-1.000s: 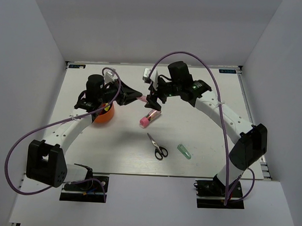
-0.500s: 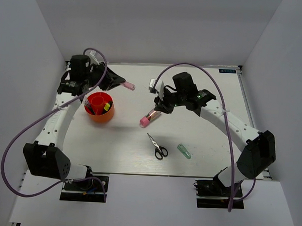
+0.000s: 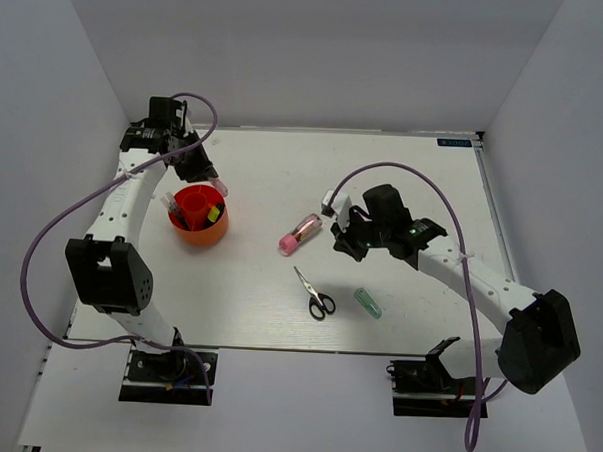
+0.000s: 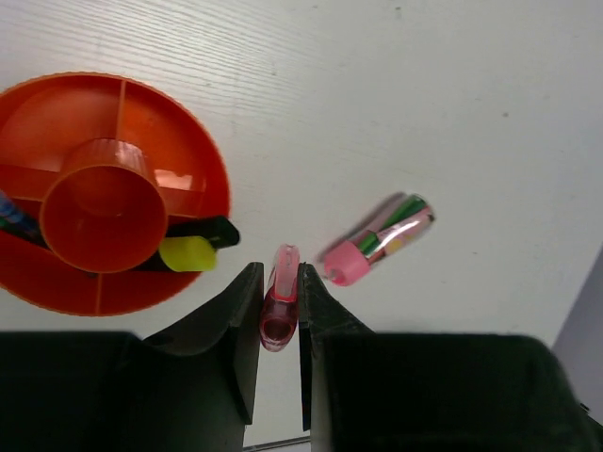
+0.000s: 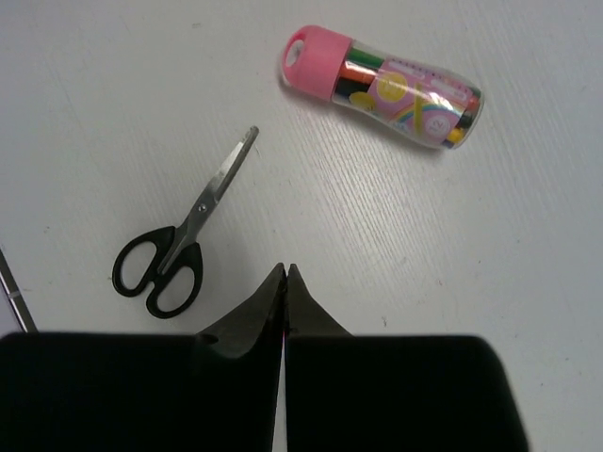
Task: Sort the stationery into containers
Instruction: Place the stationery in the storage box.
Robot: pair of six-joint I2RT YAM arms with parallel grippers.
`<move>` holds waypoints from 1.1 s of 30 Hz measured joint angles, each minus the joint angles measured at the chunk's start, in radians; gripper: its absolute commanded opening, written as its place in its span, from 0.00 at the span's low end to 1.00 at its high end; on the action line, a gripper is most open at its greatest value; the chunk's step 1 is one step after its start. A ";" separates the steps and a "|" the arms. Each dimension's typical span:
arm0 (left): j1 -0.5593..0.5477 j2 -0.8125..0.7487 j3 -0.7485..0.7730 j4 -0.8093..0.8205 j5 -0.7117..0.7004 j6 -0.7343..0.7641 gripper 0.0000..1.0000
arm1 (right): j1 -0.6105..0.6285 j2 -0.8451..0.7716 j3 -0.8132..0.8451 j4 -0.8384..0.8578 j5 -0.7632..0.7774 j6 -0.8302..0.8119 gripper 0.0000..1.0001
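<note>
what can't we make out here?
- Round red-orange plastic pot: left wrist view, frame edge cuts its left side.
- Small pink capsule-shaped piece in left gripper: top view, too small.
- Small pale-green capsule-shaped piece: top view only, tiny.
- Right gripper: top view, tips lost against its own dark body.

White links and black joint housings make up the left arm (image 3: 120, 206) and right arm (image 3: 476, 282); a purple cable (image 3: 22, 279) loops from each toward black base plates (image 3: 170, 368), and the fingers (image 4: 236, 325) are matte black wedges.
</note>
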 measured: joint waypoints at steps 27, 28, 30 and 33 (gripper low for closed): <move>-0.002 0.159 -0.076 0.189 -0.285 0.107 0.10 | -0.081 -0.093 -0.194 0.143 0.030 0.116 0.11; -0.003 0.164 -0.076 0.190 -0.293 0.111 0.16 | -0.083 -0.093 -0.198 0.145 0.029 0.116 0.16; -0.006 0.171 -0.078 0.194 -0.306 0.119 0.32 | -0.089 -0.093 -0.204 0.142 0.026 0.125 0.37; -0.013 0.171 -0.100 0.206 -0.319 0.138 0.48 | -0.095 -0.093 -0.204 0.144 0.023 0.133 0.68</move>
